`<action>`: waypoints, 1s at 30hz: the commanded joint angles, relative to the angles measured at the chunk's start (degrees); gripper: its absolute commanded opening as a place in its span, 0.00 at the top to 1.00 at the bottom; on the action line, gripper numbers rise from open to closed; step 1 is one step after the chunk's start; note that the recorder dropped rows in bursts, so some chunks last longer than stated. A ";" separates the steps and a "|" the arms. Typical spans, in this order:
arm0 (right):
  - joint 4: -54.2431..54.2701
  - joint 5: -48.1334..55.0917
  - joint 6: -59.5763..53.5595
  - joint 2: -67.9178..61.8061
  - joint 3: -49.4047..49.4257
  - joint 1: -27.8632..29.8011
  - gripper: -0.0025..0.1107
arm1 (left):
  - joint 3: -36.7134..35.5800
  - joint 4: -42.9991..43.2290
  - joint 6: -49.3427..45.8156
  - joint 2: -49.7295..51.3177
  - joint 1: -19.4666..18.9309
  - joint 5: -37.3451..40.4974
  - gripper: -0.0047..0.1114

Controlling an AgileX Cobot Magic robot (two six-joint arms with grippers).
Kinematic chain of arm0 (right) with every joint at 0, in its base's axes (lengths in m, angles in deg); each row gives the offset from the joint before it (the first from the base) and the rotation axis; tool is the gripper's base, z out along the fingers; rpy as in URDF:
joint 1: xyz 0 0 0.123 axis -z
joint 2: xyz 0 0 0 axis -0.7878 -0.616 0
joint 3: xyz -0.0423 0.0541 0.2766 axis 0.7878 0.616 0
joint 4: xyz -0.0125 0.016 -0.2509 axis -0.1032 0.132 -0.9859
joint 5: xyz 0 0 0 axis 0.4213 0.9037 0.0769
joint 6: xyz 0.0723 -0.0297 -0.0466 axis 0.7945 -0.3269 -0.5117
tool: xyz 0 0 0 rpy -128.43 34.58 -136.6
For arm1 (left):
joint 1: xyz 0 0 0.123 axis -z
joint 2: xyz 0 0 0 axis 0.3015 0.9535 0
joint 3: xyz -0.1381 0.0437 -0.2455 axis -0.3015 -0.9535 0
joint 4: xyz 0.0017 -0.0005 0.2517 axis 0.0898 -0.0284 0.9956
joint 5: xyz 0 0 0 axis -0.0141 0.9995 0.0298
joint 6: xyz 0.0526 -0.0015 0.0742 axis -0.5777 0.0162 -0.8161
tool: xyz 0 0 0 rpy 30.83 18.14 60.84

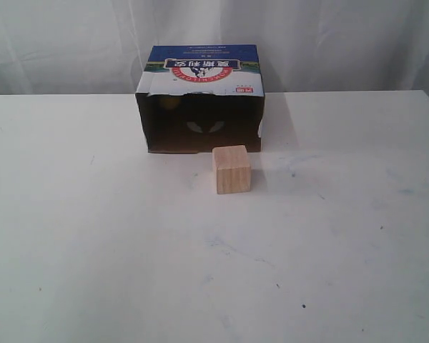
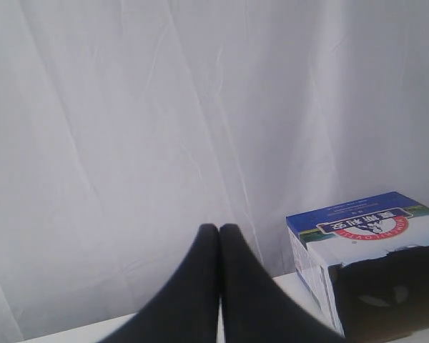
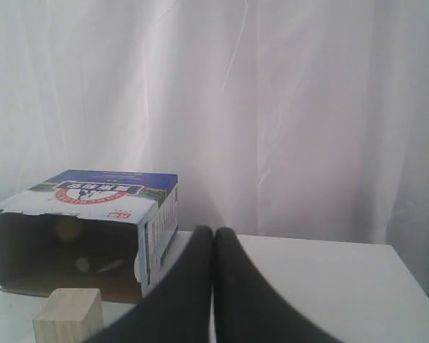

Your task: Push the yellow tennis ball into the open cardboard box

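The ball (image 1: 169,102) is a dim yellow patch inside the box (image 1: 200,56), at the left of its dark interior, so the push looks finished. The cube (image 1: 232,169) stands just before the opening on the bench (image 1: 93,250). The left fingers (image 2: 204,264) and right fingers (image 3: 199,264) are clenched, empty and well apart from the box, likely because nothing is left to push.

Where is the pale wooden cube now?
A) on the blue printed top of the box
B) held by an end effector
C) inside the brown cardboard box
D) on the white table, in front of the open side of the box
D: the exterior view shows the pale wooden cube standing on the white table, just before the dark open side of the brown cardboard box.
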 commanded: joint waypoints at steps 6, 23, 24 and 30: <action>0.08 1.32 -4.96 17.41 11.49 12.40 0.98 | -0.16 -1.17 0.12 -0.31 -0.29 0.07 0.96; -3.04 28.95 -10.53 18.39 11.49 15.85 0.98 | -0.30 -1.04 0.12 -0.77 -0.17 -1.18 0.96; -3.05 28.83 -10.53 18.39 11.49 15.85 0.98 | -0.30 -1.04 0.12 -0.77 -0.17 -1.18 0.96; -3.05 28.83 -10.53 18.39 11.49 15.85 0.98 | -0.30 -1.04 0.12 -0.77 -0.17 -1.18 0.96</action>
